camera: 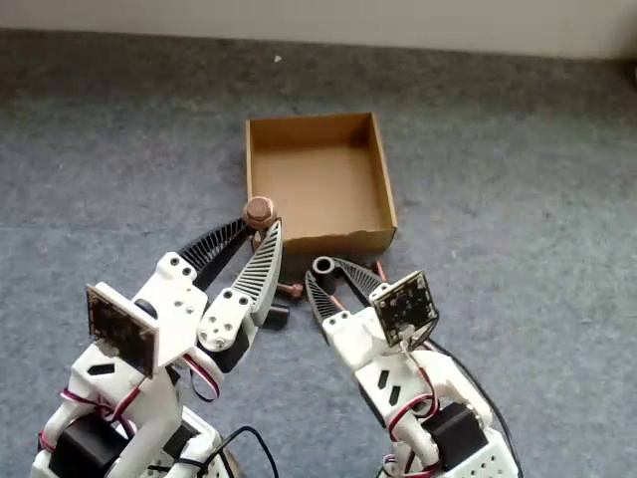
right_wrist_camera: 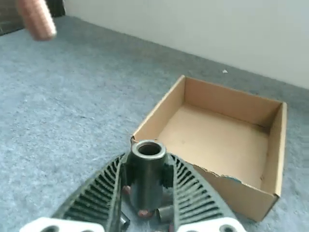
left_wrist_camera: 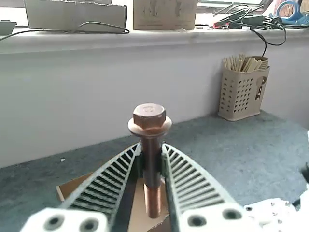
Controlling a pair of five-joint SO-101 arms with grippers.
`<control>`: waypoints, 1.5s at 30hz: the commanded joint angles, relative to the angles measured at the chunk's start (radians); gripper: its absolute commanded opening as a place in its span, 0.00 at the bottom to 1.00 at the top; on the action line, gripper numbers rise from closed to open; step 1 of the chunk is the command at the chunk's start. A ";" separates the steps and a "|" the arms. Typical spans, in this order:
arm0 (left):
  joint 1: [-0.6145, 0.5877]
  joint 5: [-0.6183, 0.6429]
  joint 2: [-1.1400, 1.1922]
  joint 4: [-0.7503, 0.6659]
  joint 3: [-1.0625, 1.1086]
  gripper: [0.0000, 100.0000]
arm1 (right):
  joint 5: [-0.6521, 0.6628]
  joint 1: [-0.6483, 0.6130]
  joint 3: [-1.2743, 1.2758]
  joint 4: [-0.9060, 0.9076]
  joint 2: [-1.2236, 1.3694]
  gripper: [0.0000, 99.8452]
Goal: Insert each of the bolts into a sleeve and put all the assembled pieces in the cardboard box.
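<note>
While the left claw (left_wrist_camera: 150, 151) is clamped on a copper bolt (left_wrist_camera: 149, 121), shank upright between the ribbed fingers (left_wrist_camera: 108, 181) and hex head uppermost, the bolt head sits over the cardboard box (camera: 384, 174) corner nearest the left arm. Right claw (camera: 324, 271): closed around a dark sleeve (right_wrist_camera: 147, 166), bore facing up, held just in front of the box wall that faces the arms. Loose on the grey worktop (camera: 518, 149), in front of that same box wall and between the two claws: a second bolt (camera: 292, 290) lying on its side, and a second dark sleeve (camera: 276, 317) just beside it, farther from the box. A beige perforated basket (left_wrist_camera: 241, 92) of wooden sticks stands against the wall, well apart from the box.
</note>
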 commanded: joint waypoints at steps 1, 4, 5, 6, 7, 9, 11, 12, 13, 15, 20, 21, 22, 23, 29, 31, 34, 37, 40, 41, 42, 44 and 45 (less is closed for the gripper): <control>0.001 0.049 -0.012 -0.074 -0.053 0.01 | 0.002 -0.058 0.025 -0.142 -0.012 0.01; -0.002 0.048 -0.012 -0.094 -0.051 0.01 | 0.002 -0.090 0.056 -0.214 -0.012 0.01; 0.001 0.049 -0.012 -0.094 -0.051 0.01 | 0.003 -0.097 0.062 -0.234 -0.012 0.01; 0.002 0.051 -0.012 -0.094 -0.051 0.01 | 0.005 -0.105 0.070 -0.254 -0.012 0.01; 0.002 0.069 -0.012 -0.094 -0.050 0.01 | 0.023 -0.111 0.076 -0.272 -0.012 0.01; 0.002 0.112 -0.007 -0.094 -0.047 0.01 | 0.083 -0.127 0.093 -0.303 -0.012 0.01; 0.002 0.123 -0.005 -0.092 -0.027 0.01 | 0.120 -0.130 0.108 -0.318 -0.012 0.01; 0.002 0.121 -0.012 -0.095 -0.005 0.01 | 0.126 -0.130 0.111 -0.318 -0.012 0.01; 0.002 0.121 -0.012 -0.095 0.015 0.01 | 0.127 -0.130 0.114 -0.318 -0.012 0.01; 0.002 0.120 -0.012 -0.095 0.054 0.01 | 0.127 -0.130 0.114 -0.318 -0.012 0.01; 0.002 0.120 -0.012 -0.095 0.128 0.01 | 0.129 -0.125 0.105 -0.318 -0.022 0.01; 0.002 0.118 -0.012 -0.095 0.140 0.01 | 0.129 -0.125 0.105 -0.318 -0.022 0.01; 0.002 0.118 -0.012 -0.095 0.148 0.01 | 0.130 -0.125 0.107 -0.318 -0.022 0.01; 0.001 0.118 -0.012 -0.095 0.150 0.01 | 0.130 -0.125 0.111 -0.318 -0.022 0.01; 0.001 0.118 -0.012 -0.089 0.160 0.01 | 0.129 -0.073 0.105 -0.318 -0.022 0.01; 0.002 0.118 -0.012 -0.089 0.177 0.01 | 0.129 -0.065 0.105 -0.318 -0.022 0.01; 0.002 0.118 -0.012 -0.089 0.186 0.01 | 0.129 -0.071 0.105 -0.318 -0.022 0.01; 0.019 0.118 -0.012 -0.092 0.199 0.01 | 0.129 -0.071 0.105 -0.318 -0.022 0.01; 0.024 0.118 -0.012 -0.094 0.225 0.01 | 0.129 -0.073 0.105 -0.317 -0.022 0.01; 0.024 0.118 -0.012 -0.095 0.226 0.01 | 0.129 -0.073 0.105 -0.315 -0.022 0.01; 0.024 0.117 -0.012 -0.095 0.226 0.01 | 0.129 -0.074 0.107 -0.315 -0.022 0.01; 0.024 0.117 -0.012 -0.095 0.225 0.01 | 0.129 -0.081 0.105 -0.315 -0.022 0.01; 0.024 0.117 -0.012 -0.095 0.225 0.01 | 0.129 -0.088 0.105 -0.314 -0.022 0.01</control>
